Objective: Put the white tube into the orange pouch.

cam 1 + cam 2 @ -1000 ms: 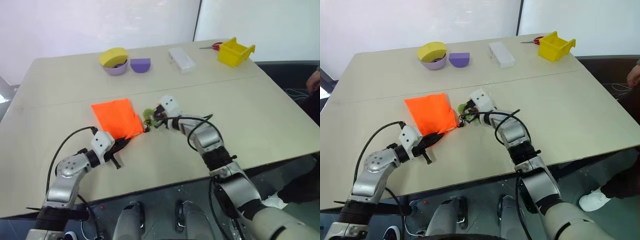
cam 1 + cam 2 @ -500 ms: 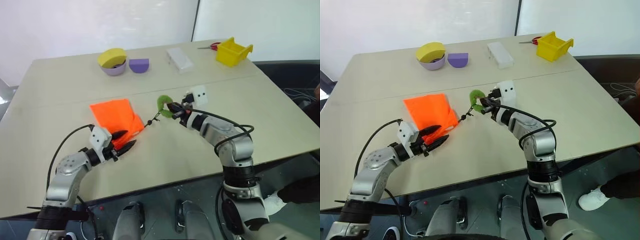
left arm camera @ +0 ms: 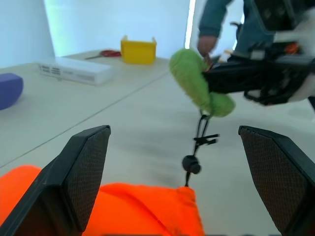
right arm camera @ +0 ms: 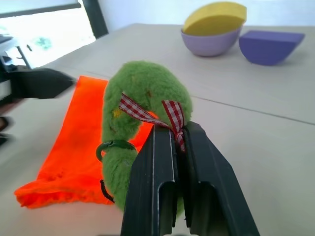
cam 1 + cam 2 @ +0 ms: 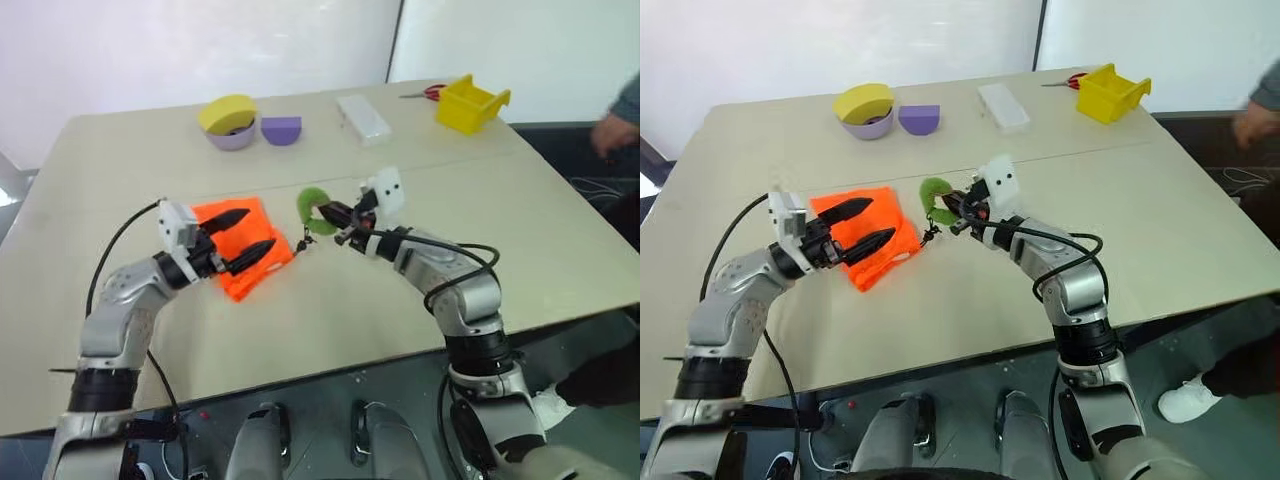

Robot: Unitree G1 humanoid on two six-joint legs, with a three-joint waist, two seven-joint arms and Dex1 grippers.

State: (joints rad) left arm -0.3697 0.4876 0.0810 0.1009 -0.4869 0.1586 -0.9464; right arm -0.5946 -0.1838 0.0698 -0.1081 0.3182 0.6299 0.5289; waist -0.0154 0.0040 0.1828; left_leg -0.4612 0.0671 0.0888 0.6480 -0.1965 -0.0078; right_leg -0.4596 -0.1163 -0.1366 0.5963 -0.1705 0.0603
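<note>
Just above the orange pouch [image 5: 243, 250]: left pincer [image 5: 242, 234], wide, empty; right pincer [image 5: 337, 215] pinches its green ring [image 5: 314, 209] alongside.

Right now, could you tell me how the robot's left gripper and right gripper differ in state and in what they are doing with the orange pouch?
The left gripper is open, its black fingers spread above the orange pouch and holding nothing; the right gripper is shut on the green fuzzy ring. The left gripper hangs over the pouch's fabric, whereas the right gripper holds the ring off the table, beside the pouch, with the dark cord hanging down to it. Both have black fingers and point towards each other.
</note>
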